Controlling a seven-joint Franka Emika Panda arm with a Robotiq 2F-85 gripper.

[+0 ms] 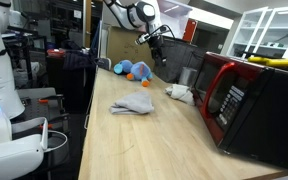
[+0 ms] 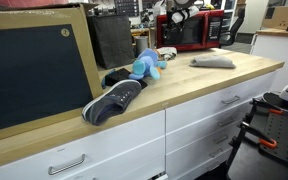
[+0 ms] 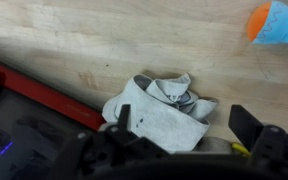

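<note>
In the wrist view a crumpled white cloth [image 3: 162,108] lies on the wooden counter [image 3: 104,45], right under my gripper [image 3: 184,122]. The gripper is open, its dark fingers [image 3: 246,124] standing wide on either side of the cloth, and nothing is held between them. In an exterior view the gripper [image 1: 156,45] hangs well above the counter at the back, over the white cloth [image 1: 179,92] that lies beside the red microwave [image 1: 246,100].
A blue plush toy with orange parts [image 1: 136,70] [image 3: 276,22] sits at the back of the counter. A folded grey cloth [image 1: 134,104] [image 2: 212,62] lies mid-counter. A dark shoe [image 2: 114,100] rests near the counter edge. The microwave's red edge [image 3: 39,92] runs beside the white cloth.
</note>
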